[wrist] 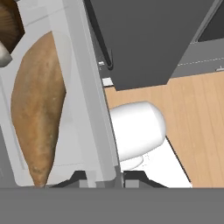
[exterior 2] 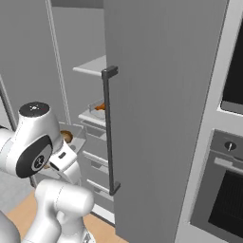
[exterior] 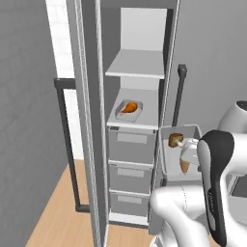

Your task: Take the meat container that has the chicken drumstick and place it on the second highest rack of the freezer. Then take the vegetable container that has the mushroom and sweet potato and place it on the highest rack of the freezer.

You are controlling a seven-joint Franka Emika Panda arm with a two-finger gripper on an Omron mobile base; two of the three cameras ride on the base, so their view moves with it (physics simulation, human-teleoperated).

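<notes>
Second step in hand: your gripper [wrist: 103, 177] has its jaws pinching the wall of the vegetable container [wrist: 83, 87]; sweet potato [wrist: 37, 113] and mushroom [wrist: 8, 26] lie beyond the fingertips. Next, lift it onto the highest rack [exterior: 136, 64]; the chicken drumstick [exterior: 129, 107] sits shelved below.

Small print on the robot arm and label plates on the drawers; no other text.

My pictures are evenly bright and flat, with soft light and no glare. Inside the freezer [exterior: 137, 96] the back wall is pale and the side walls are darker. Edges look a little jagged. In my hand view the sweet potato [wrist: 37, 109] is very near but stays sharp.
</notes>
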